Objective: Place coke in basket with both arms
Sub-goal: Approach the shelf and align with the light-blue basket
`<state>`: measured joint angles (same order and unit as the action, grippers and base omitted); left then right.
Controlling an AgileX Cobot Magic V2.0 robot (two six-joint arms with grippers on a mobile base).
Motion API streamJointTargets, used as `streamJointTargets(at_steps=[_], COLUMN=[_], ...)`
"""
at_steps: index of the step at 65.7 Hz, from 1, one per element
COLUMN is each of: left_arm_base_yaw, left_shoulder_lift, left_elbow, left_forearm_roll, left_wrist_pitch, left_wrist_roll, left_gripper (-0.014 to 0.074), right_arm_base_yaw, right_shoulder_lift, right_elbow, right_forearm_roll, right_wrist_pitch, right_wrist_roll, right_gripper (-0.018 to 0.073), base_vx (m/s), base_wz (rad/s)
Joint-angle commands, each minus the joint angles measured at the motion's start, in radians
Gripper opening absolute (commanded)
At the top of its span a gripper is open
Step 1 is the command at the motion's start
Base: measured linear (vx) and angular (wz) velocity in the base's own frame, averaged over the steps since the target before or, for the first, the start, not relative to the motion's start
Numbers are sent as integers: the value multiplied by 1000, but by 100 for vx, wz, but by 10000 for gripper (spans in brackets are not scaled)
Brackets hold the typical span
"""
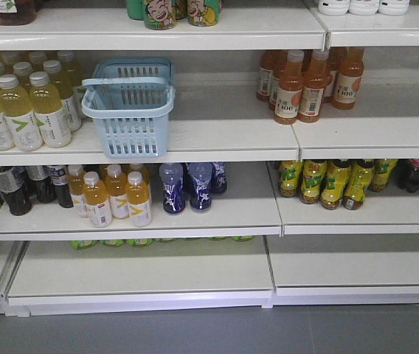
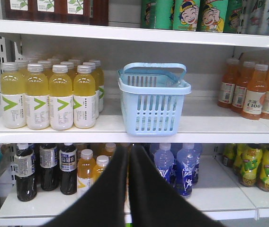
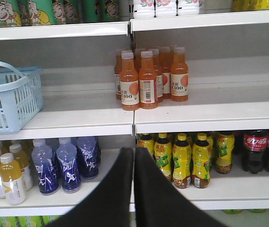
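The light blue basket [image 1: 132, 136] stands on the middle shelf, its handle arching up over the rim. In the left wrist view the basket [image 2: 151, 111] is straight ahead and above my left gripper [image 2: 129, 150], which is shut with nothing between its black fingers. My right gripper [image 3: 134, 151] is also shut and empty; there the basket [image 3: 6, 109] sits at the far left edge. The coke is at the right edge. Neither arm shows in the front view.
Yellow drink bottles [image 1: 18, 110] stand left of the basket and orange juice bottles [image 1: 305, 85] to its right. Below are blue bottles [image 1: 187, 188], yellow-green bottles [image 3: 182, 158] and dark cola bottles with red labels [image 3: 255, 151]. The lowest shelf [image 1: 143, 269] juts out forward.
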<state>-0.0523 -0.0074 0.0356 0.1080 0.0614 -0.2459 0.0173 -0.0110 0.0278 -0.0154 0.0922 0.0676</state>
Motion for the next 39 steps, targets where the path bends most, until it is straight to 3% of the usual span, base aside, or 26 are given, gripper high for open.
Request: streamJointTargets(at_steps=[1, 39], left_arm_base_yaw=[-6, -6], left_shoulder_lift=[-18, -18], left_elbow=[-27, -27], left_forearm_roll=[-9, -9], left_wrist_pitch=[-67, -67], left_wrist_roll=[-10, -10], left_gripper=[-6, -6], right_arm_base_yaw=[-4, -4], right_shoulder_lift=[-12, -12], right_elbow=[8, 8], right_forearm_roll=[-8, -8], right_wrist_pitch=[-74, -74], right_wrist_roll=[-3, -3], right_gripper=[-5, -5], base_vx=[20, 14], base_wz=[1, 2])
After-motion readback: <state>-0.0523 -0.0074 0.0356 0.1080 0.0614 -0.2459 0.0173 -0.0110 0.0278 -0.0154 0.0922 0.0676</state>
